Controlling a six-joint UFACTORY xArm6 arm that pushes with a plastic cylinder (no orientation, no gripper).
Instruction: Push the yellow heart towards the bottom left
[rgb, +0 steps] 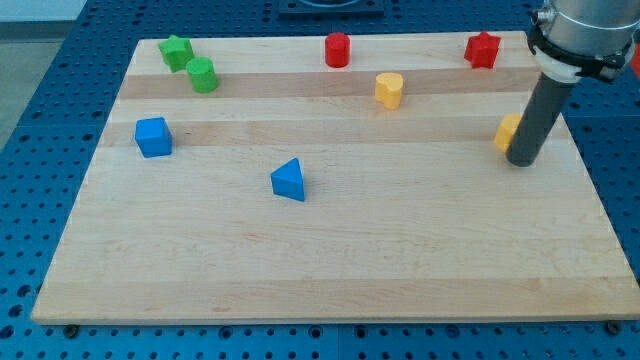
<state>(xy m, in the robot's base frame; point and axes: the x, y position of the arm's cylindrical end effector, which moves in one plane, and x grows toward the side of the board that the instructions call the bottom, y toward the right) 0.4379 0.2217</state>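
Yellow heart (389, 89) sits upper centre of the frame — my tip (522, 161) stands well apart at the right edge.
Heart lies up-left of the rod, which grasps nothing and is just beside another yellow block (508, 131) — it must get round to the heart's upper right.
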